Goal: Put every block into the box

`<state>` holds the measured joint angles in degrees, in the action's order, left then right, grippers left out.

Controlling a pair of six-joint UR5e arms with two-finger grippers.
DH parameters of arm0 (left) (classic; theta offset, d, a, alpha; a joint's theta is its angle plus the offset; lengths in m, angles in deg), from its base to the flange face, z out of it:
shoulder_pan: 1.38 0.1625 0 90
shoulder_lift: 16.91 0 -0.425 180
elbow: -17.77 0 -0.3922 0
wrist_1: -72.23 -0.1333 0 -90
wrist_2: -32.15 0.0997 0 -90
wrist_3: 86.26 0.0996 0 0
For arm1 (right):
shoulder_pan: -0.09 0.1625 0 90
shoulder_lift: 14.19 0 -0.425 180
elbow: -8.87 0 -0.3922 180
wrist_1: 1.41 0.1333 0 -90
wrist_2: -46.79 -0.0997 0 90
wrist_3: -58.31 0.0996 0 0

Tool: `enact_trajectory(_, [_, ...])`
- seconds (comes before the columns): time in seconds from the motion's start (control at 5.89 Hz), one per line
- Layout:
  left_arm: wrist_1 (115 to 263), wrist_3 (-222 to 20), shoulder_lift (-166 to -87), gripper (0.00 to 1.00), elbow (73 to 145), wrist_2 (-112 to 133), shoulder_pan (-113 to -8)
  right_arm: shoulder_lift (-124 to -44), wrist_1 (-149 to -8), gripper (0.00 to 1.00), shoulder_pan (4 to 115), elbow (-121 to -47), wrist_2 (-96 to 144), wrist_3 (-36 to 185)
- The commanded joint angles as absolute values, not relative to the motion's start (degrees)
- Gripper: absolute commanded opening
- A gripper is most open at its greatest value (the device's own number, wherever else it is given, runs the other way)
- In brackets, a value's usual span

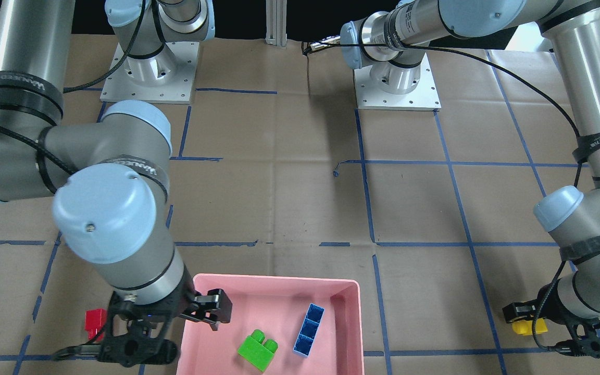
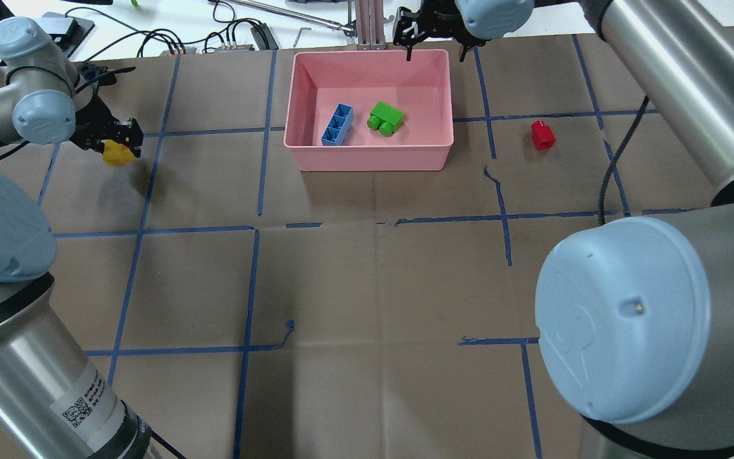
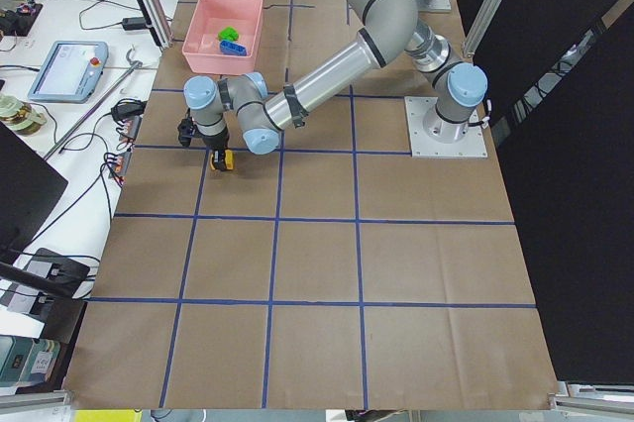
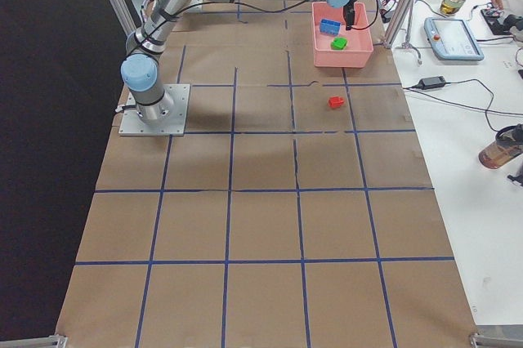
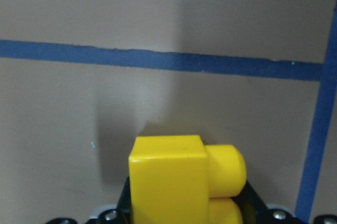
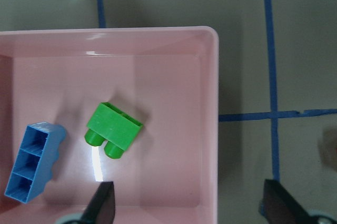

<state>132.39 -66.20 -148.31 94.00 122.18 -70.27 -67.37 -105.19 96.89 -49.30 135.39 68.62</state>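
The pink box (image 2: 367,159) stands at the table's far middle. The green brick (image 2: 385,118) and the long blue brick (image 2: 338,125) lie inside it, side by side; both also show in the right wrist view, green brick (image 6: 113,129) and blue brick (image 6: 34,161). My right gripper (image 2: 435,54) is open and empty above the box's far right rim. The red brick (image 2: 541,135) sits on the table right of the box. My left gripper (image 2: 115,148) is shut on the yellow brick (image 5: 179,176) at the far left, a shadow beneath it.
The table is brown cardboard with a blue tape grid (image 2: 259,127). Cables and tools (image 2: 239,32) lie beyond the far edge. An aluminium post (image 2: 367,25) stands just behind the box. Both arm bases (image 1: 149,67) are at the robot's side.
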Motion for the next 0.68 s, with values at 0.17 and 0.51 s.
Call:
enact_trajectory(0.17, [131.91, -62.29, -143.47, 0.0, 91.97, 117.06, -86.21, -68.69, -102.22, 1.0, 88.01, -50.02, 135.74, 56.6])
enact_trajectory(0.51, [130.08, -61.39, -144.43, 0.0, 88.44, 117.15, -97.57, -66.24, -102.92, 1.0, 84.31, -50.11, 135.82, 46.76])
